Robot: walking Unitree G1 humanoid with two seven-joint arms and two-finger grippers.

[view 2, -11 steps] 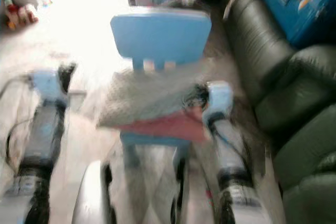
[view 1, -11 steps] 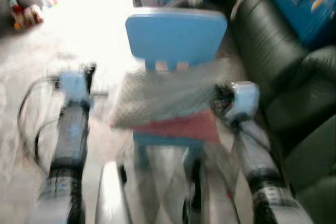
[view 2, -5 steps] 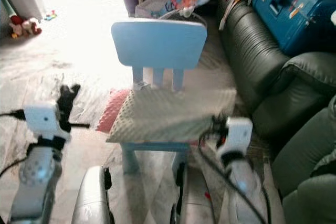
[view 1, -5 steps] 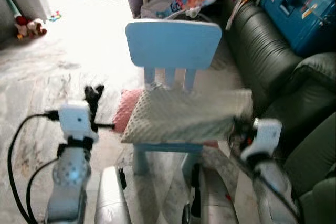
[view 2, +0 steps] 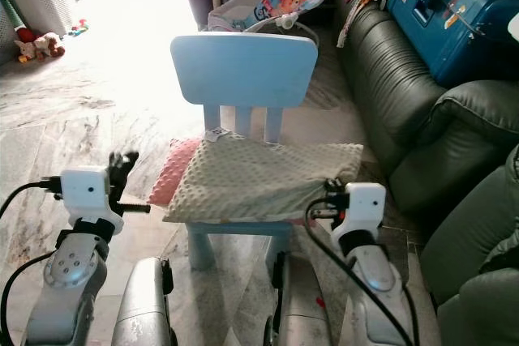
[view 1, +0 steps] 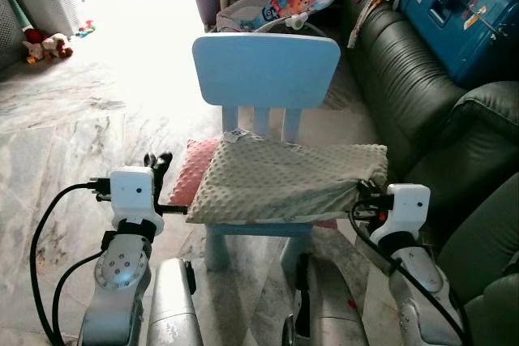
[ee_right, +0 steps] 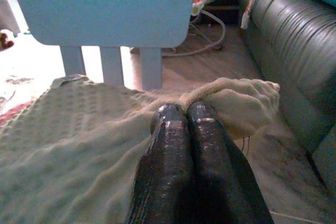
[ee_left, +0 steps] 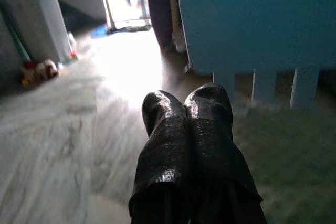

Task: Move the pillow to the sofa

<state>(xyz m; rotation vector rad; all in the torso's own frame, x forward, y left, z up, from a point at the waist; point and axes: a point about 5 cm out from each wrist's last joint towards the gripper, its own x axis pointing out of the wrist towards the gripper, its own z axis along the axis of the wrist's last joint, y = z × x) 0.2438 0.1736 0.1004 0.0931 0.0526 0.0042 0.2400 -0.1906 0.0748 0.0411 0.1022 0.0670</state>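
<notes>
A pale green dotted pillow (view 1: 284,180) lies flat on the seat of a small blue chair (view 1: 266,69). My left gripper (view 1: 158,160) is shut and hangs at the pillow's left side, a little apart from it. My right gripper (view 1: 361,190) is shut too, with its tips at the pillow's right front corner. In the right wrist view its black fingers (ee_right: 170,124) rest against the pillow's folded edge (ee_right: 231,98); I cannot tell whether any cloth is pinched. The dark green leather sofa (view 1: 422,95) stands right of the chair.
A pink pillow (view 1: 190,169) sticks out under the green one on the chair's left. A blue case (view 1: 470,6) and clothes lie on the sofa. A baby bouncer (view 1: 276,2) stands behind the chair. Toys (view 1: 49,42) sit far left on the marble floor.
The view has steadied from heavy blur and shifted. Both arms now sit lower in the picture, on either side of the pillow. The pillow still lies on the chair seat but has turned.
</notes>
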